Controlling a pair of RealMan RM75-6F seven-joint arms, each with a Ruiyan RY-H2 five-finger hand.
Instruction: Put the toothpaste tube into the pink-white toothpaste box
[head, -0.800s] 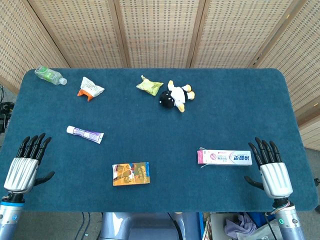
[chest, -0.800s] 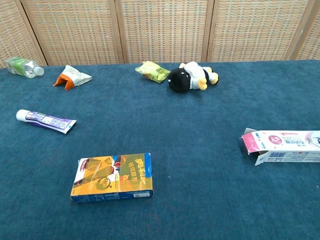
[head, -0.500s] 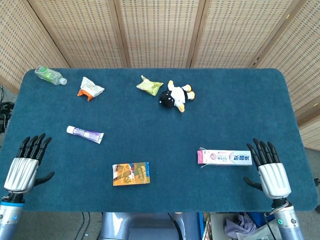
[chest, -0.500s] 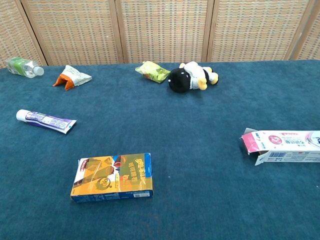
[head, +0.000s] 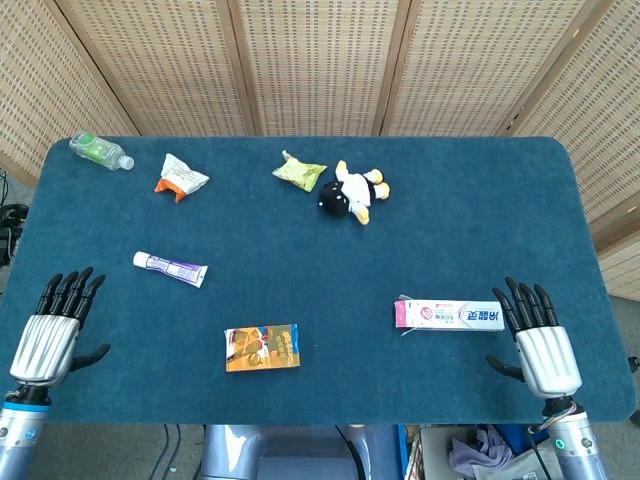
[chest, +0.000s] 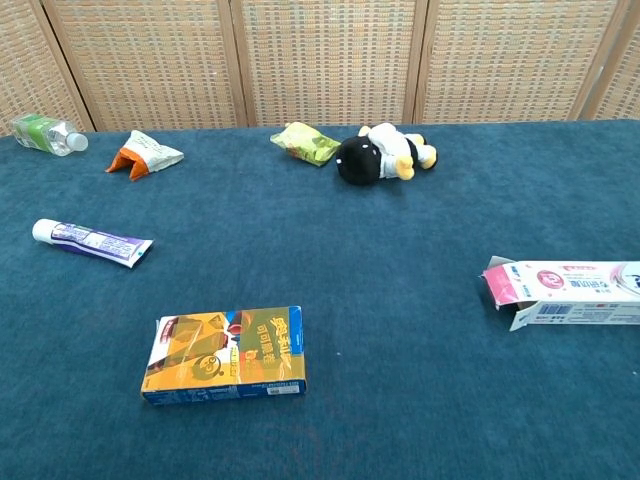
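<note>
- Purple-and-white toothpaste tube (head: 170, 268) lies flat on the table's (head: 460, 200) left side, long axis across, cap pointing left.
- Looks light and squashy; I'd grip mid-body.
- Pink-white box (head: 449, 314) sits well apart, far right, open flap facing the tube.
- Left hand (head: 50, 330) and right hand (head: 540, 340): fingers spread, holding nothing.

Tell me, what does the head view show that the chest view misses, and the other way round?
Only the head view shows the left robot hand and the right robot hand, both open, fingers apart. Only the chest view shows the open flap end of the pink-white toothpaste box clearly. Both show the toothpaste tube, orange snack box, plush toy and bottle.
</note>
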